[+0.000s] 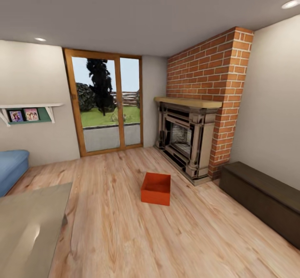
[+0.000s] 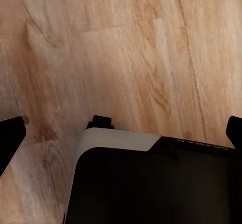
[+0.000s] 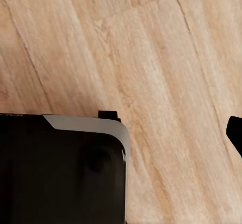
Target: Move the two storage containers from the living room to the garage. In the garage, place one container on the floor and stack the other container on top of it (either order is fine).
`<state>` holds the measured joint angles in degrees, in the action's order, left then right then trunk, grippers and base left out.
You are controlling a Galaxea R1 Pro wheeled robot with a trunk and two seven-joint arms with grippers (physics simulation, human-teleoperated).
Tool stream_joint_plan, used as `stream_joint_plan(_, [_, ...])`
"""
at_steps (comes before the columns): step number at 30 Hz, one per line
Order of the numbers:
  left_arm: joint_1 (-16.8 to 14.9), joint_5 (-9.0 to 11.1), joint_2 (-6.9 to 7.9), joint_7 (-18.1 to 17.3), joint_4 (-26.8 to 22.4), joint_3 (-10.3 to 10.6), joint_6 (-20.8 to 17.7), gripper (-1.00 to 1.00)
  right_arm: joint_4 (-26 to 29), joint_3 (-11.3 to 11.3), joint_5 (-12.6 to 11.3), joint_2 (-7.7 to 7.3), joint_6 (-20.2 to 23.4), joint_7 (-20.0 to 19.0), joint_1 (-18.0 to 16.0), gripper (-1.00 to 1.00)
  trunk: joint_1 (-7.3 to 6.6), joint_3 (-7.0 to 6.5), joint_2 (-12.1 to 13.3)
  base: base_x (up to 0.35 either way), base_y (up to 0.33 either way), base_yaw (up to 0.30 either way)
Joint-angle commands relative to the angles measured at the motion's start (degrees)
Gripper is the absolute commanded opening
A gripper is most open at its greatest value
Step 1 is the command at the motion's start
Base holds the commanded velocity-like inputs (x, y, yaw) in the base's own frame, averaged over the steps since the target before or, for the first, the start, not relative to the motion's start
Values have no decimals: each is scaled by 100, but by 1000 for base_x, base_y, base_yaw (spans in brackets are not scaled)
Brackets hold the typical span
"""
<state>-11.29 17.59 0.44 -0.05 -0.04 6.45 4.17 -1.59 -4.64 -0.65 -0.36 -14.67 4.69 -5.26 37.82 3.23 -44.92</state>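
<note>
One red-orange storage container (image 1: 156, 188) sits open-topped on the light wood-plank floor (image 1: 116, 228) of the living room, in front of the brick fireplace (image 1: 189, 140). In the left wrist view, my left gripper (image 2: 121, 133) hangs over bare planks with its dark fingertips (image 2: 11, 138) far apart, open and empty. In the right wrist view, one fingertip (image 3: 235, 133) of my right gripper (image 3: 121, 133) shows at the picture's edge, spread wide over the floor with nothing in it. The black and grey robot base (image 2: 151, 183) lies under both. The garage is out of view.
A dark low bench (image 1: 262, 199) runs along the right wall. A low grey table (image 1: 29, 228) stands at the near left, with a blue sofa (image 1: 10, 167) behind it. A wood-framed glass door (image 1: 108, 107) is at the back.
</note>
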Motion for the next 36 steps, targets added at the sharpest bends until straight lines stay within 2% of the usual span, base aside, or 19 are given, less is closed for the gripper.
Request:
stream_joint_plan(1, [-5, 51, 0, 0, 4, 49, 16, 100, -17, -46, -6, 1, -27, 24, -9, 100, 4, 9, -6, 323, 112, 0])
stream_joint_plan(13, [-5, 51, 0, 4, 3, 49, 16, 100, -17, -50, -6, -2, -27, 23, -10, 100, 4, 9, -6, 323, 104, 0])
stream_joint_plan(26, [-5, 51, 0, 5, 3, 49, 14, 100, -17, -49, -6, 8, -27, 27, -10, 100, 4, 9, -6, 323, 9, -3])
stream_joint_plan(36, [-5, 51, 0, 3, 4, 49, 14, 100, -17, -46, -6, 27, -27, 75, -10, 100, 4, 9, -6, 323, 0, -198])
